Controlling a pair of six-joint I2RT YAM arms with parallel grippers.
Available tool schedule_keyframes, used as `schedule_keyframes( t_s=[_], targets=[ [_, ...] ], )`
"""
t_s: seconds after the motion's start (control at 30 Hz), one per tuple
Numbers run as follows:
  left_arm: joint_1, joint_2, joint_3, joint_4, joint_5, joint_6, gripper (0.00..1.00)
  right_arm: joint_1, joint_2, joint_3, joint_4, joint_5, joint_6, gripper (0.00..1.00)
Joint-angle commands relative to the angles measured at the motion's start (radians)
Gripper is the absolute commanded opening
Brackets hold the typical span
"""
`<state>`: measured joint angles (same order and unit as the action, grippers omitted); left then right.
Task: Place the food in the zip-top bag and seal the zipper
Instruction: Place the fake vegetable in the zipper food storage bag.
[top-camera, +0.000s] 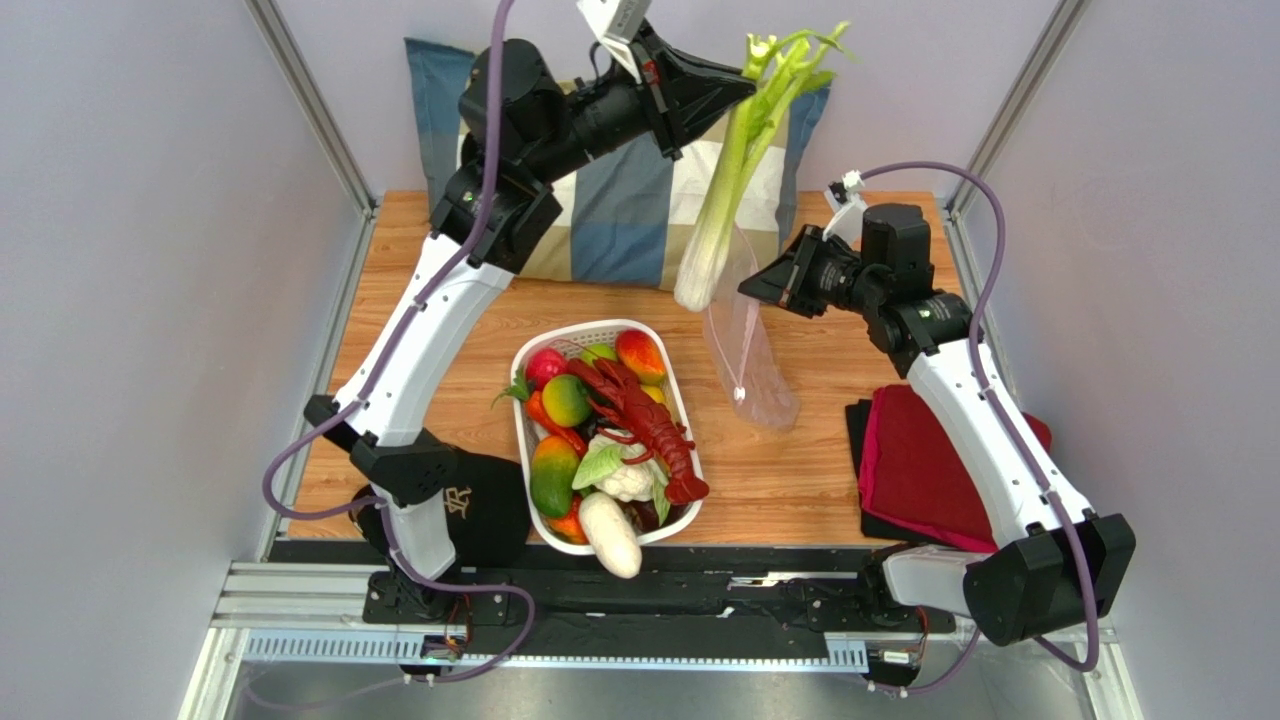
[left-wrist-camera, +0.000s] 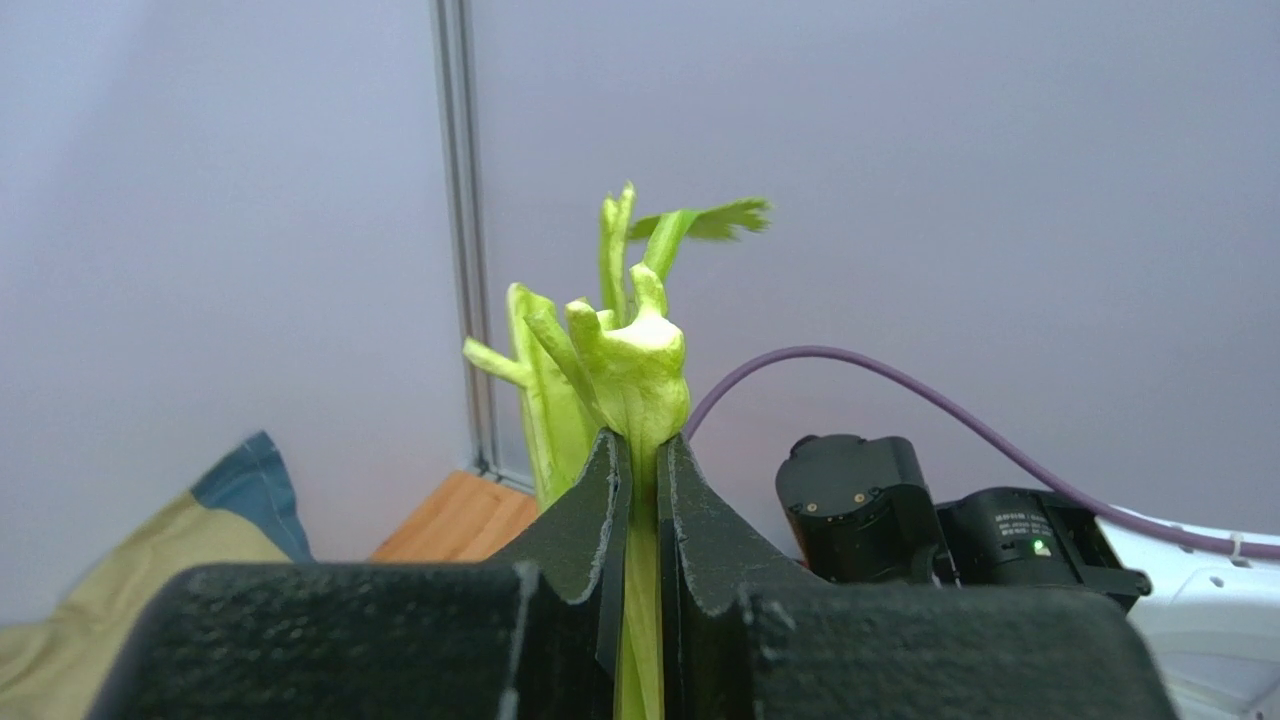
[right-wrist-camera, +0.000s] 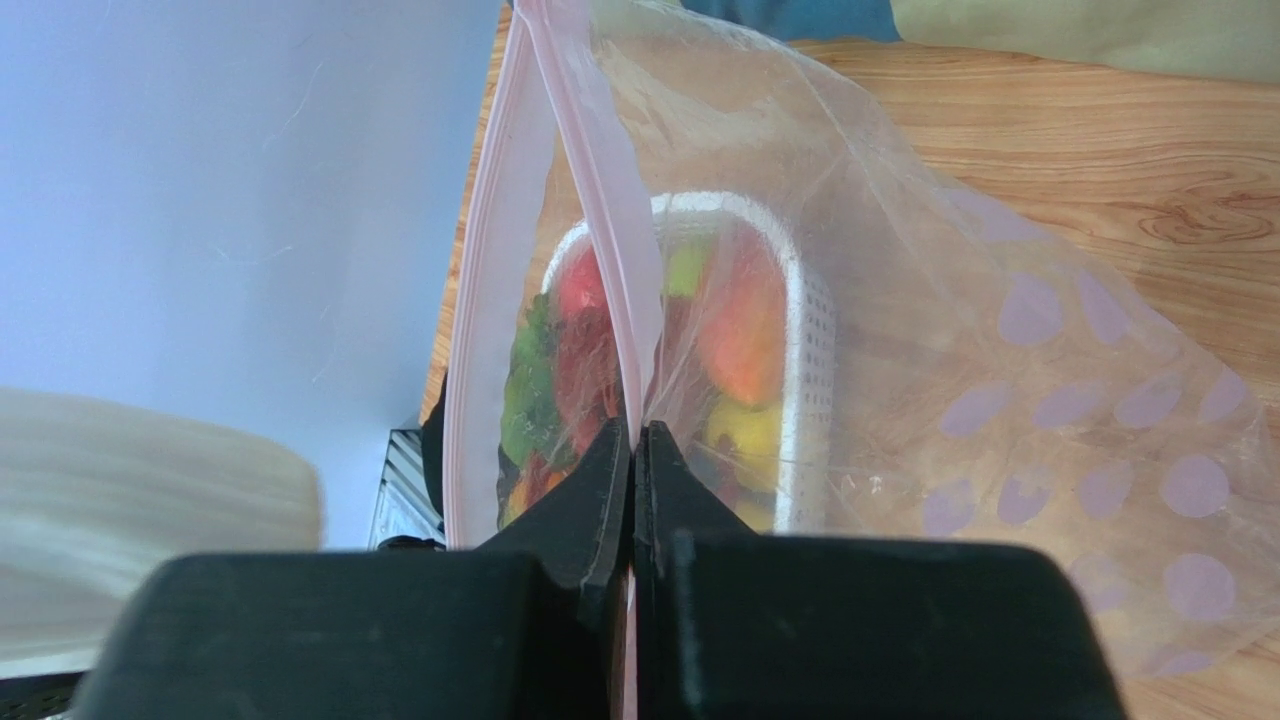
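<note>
My left gripper (top-camera: 747, 83) (left-wrist-camera: 643, 450) is high over the back of the table, shut on the leafy top of a long green-and-white stalk (top-camera: 732, 180) (left-wrist-camera: 631, 353). The stalk hangs down, its pale end beside the mouth of the zip-top bag (top-camera: 756, 368) (right-wrist-camera: 962, 345). My right gripper (top-camera: 748, 282) (right-wrist-camera: 634, 435) is shut on the bag's pinkish zipper strip (right-wrist-camera: 601, 195), and the clear bag droops to the table with its mouth spread open. The rest of the food, a red crayfish (top-camera: 646, 420), mango (top-camera: 553, 473) and white radish (top-camera: 610, 536), lies in the white basket (top-camera: 594, 330).
A plaid pillow (top-camera: 631, 210) leans at the back of the table. A red cloth on a dark mat (top-camera: 932, 465) lies at the right, under the right arm. A black item (top-camera: 484, 503) sits left of the basket. Grey walls close in both sides.
</note>
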<state>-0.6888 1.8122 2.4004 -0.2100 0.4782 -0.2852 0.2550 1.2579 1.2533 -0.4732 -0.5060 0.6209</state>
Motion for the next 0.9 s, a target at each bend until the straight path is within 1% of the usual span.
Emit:
schedule_keyframes(
  t_s=[0.0,0.13,0.5,0.87],
  targets=[
    [-0.018,-0.002,0.034,0.064,-0.010,-0.051,0.00,0.012,-0.011,0.055,0.045,-0.009,0.016,0.00],
    [-0.021,0.001,-0.007,0.081,-0.009,-0.072,0.00,0.016,-0.014,0.061,0.047,-0.006,0.013,0.00],
    [-0.029,0.029,-0.007,0.098,-0.004,-0.117,0.00,0.020,-0.011,0.064,0.048,-0.008,0.011,0.00],
    [-0.034,0.029,-0.049,0.112,0.005,-0.137,0.00,0.032,-0.009,0.051,0.057,-0.005,0.003,0.00]
  ],
)
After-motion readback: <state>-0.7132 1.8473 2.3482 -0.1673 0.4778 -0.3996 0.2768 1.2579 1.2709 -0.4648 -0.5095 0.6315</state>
